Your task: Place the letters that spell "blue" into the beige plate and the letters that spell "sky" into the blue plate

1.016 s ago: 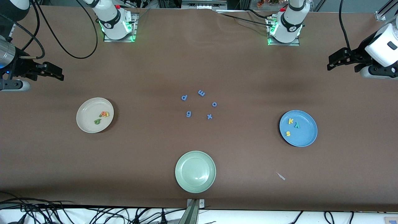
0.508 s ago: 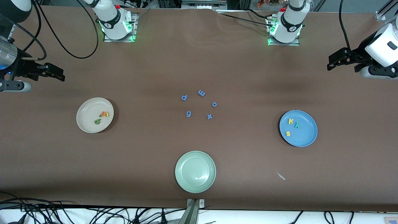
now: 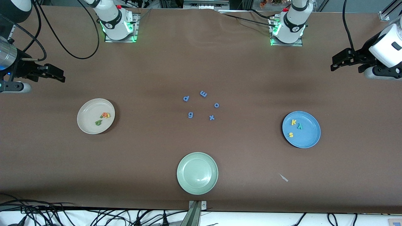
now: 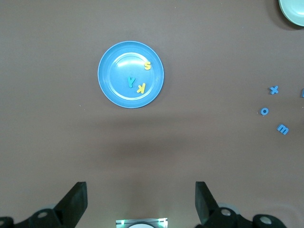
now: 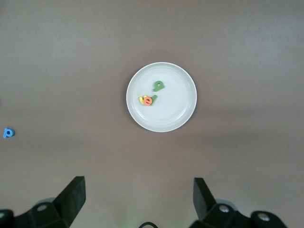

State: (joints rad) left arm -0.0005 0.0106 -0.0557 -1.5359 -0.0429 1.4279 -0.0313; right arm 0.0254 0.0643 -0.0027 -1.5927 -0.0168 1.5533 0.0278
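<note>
The beige plate (image 3: 95, 116) toward the right arm's end of the tabletop (image 3: 201, 62) holds the green b (image 3: 98, 122), orange e (image 3: 104, 115) and yellow u (image 3: 107, 115) bunched together. The blue plate (image 3: 301, 129) holds the k (image 3: 293, 122), y (image 3: 300, 126) and s (image 3: 291, 134). Both the left end effector (image 3: 335, 64) and right end effector (image 3: 59, 76) wait with jaws apart and empty.

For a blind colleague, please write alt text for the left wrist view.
A blue plate on a brown table holds a yellow "s", a teal "y" and a yellow "k". The open left gripper hangs above the bare table beside it.
</note>
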